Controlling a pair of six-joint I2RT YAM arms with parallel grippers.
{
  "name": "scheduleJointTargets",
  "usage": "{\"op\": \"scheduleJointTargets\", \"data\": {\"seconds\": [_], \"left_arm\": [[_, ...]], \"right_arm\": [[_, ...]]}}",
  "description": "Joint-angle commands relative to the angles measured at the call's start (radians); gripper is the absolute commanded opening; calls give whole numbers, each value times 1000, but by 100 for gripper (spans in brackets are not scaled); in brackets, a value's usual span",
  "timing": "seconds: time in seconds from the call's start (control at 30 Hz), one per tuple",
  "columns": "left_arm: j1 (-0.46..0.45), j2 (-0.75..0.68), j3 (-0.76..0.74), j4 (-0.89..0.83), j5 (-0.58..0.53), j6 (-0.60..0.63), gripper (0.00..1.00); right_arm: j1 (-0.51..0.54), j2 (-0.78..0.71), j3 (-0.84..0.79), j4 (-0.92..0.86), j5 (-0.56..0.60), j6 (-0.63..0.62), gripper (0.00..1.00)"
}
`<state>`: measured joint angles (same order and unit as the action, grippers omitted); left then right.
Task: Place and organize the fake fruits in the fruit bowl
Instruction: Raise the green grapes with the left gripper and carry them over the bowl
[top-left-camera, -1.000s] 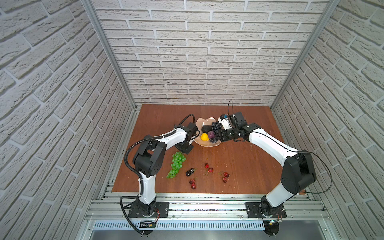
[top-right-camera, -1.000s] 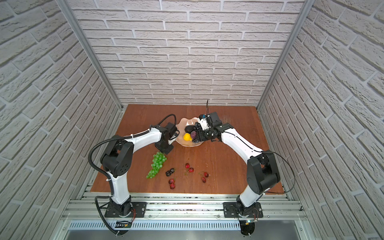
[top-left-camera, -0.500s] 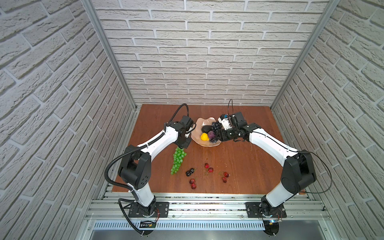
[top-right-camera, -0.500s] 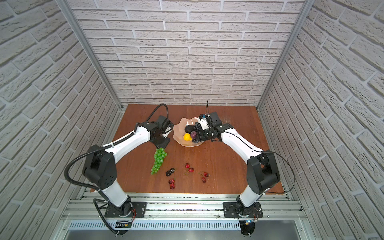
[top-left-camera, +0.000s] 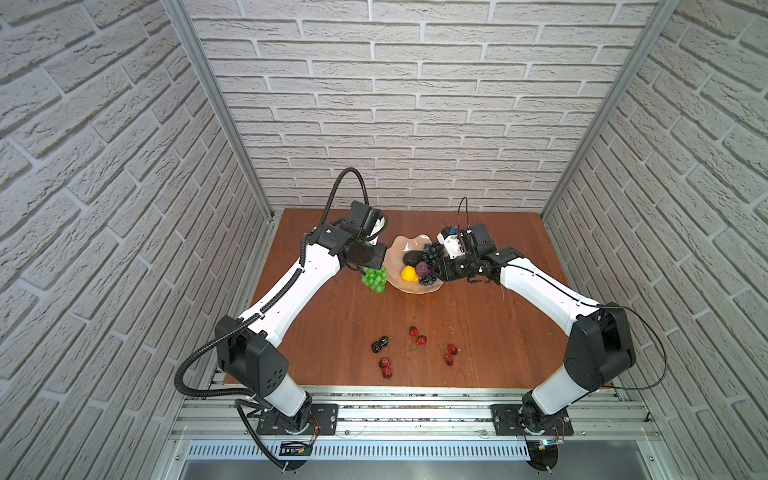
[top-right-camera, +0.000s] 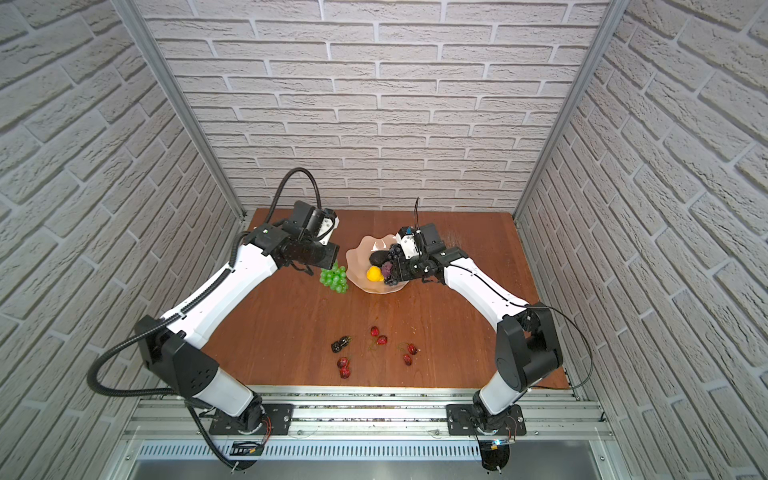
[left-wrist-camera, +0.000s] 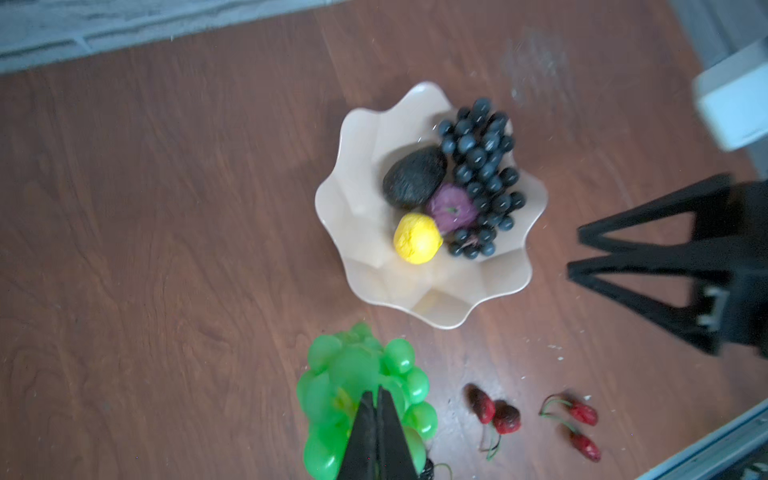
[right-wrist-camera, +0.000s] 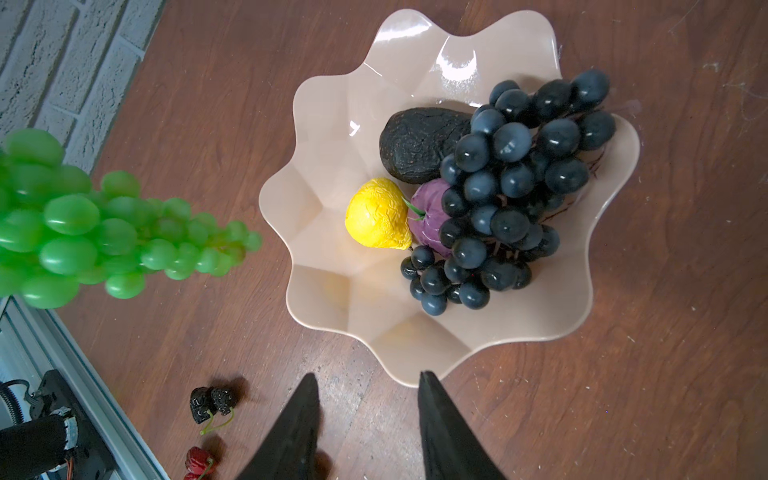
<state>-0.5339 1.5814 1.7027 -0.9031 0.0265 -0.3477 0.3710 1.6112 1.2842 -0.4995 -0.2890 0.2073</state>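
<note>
Got left claw (left-wrist-camera: 374, 392) clamped tight on glossy, rubbery green grapes (left-wrist-camera: 357, 370) hanging just beside the shiny wavy-rimmed pink bowl (right-wrist-camera: 332, 124), right claw (right-wrist-camera: 366, 374) w/ jaws apart & empty by its rim, wrinkly black avocado (right-wrist-camera: 415, 145), crinkly lemon (right-wrist-camera: 376, 214), purple fruit (right-wrist-camera: 428, 220) half-buried under dark grapes (right-wrist-camera: 511, 187) inside, cherries (top-left-camera: 417, 336) + blk berries (top-left-camera: 380, 344) loose on wood table (top-left-camera: 478, 332).

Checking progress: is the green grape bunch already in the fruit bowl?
No, the green grape bunch hangs from the shut left gripper, outside the rim of the fruit bowl.
</note>
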Motion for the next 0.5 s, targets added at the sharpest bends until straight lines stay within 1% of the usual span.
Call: {"op": "scheduleJointTargets", "data": {"seconds": [0.0,0.1,0.2,0.33,0.47], "left_arm": [[-13,31,101,25,76,-47,0],[-28,82,194,16,113,-44,0],[-46,127,250,27,149,-50,0],[-70,175,283,64,185,-70,0],[-86,216,282,119,219,-98,0]], "right_arm": [[-1,-43,3,38,0,15,41],[-4,-52,6,33,17,15,41],[-12,-56,-1,35,26,16,42],[-31,-66,-25,50,19,31,42],[-59,-84,-49,70,10,44,42]]}}
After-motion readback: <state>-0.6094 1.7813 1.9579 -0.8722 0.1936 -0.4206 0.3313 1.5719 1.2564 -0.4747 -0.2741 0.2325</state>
